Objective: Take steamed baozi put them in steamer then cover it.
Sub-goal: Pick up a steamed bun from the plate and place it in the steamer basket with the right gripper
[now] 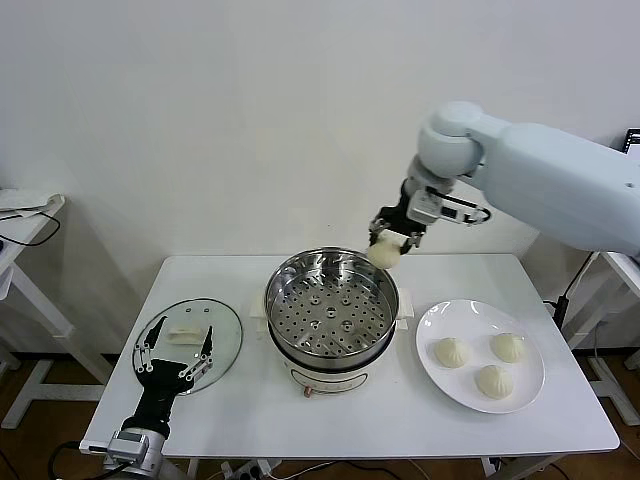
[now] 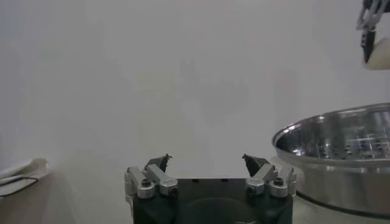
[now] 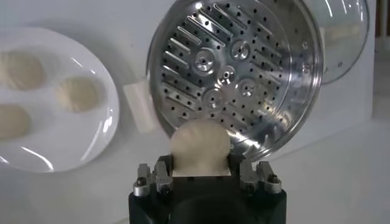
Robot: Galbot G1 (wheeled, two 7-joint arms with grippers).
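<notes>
In the left wrist view the steamer [image 2: 341, 164] runs off the picture's edge, so only part of its rim shows. In the right wrist view the right pincer [image 3: 201, 173] hides the bottom of its baozi [image 3: 199, 146], and the cover [image 3: 344, 30] and plate [image 3: 91, 131] are cut off.

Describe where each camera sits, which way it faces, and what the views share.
Head view: high, looking down at the table; both arms show, right hand gripping a baozi.
Left wrist view: low by the table edge, facing the wall; open left hand below.
Right wrist view: above, looking down; right hand shut on the baozi.
Shared: the steamer appears in all three; the plate in head and right wrist.
</notes>
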